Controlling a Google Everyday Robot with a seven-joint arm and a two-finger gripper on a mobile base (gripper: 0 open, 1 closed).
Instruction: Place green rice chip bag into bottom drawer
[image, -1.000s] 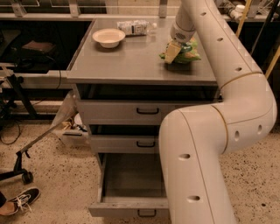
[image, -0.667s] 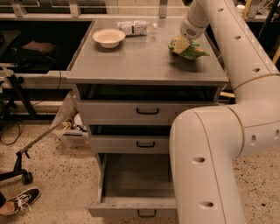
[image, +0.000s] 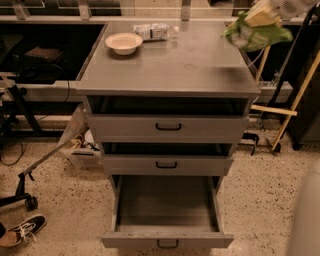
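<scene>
The gripper (image: 262, 18) is seen at the top right corner, up in the air. The green rice chip bag (image: 257, 36) is held tight in it. The bag hangs just under the gripper, touching it, and it looks smeared. The bag is lifted off the grey cabinet top (image: 170, 65), which lies below the gripper and to its left. The bag is seen over the right edge of that top.

The bottom drawer (image: 167, 215) is found far below the gripper and to its left, well apart from it. It is pulled out wide, so its grey floor and walls can be seen. A small dark handle (image: 168, 244) is fixed on its front.

The top drawer (image: 168, 127) and the middle drawer (image: 166, 165) are stacked between the cabinet top and the bottom drawer, both lower than the gripper and to its left.

A pale bowl (image: 123, 42) is set on the cabinet top, well to the left of the gripper and a little lower. A water bottle (image: 156, 31) is laid on its side just beside the bowl, between the bowl and the gripper.

A shoe (image: 22, 231) is seen on the speckled floor (image: 270, 170), far down and far left of the gripper.
</scene>
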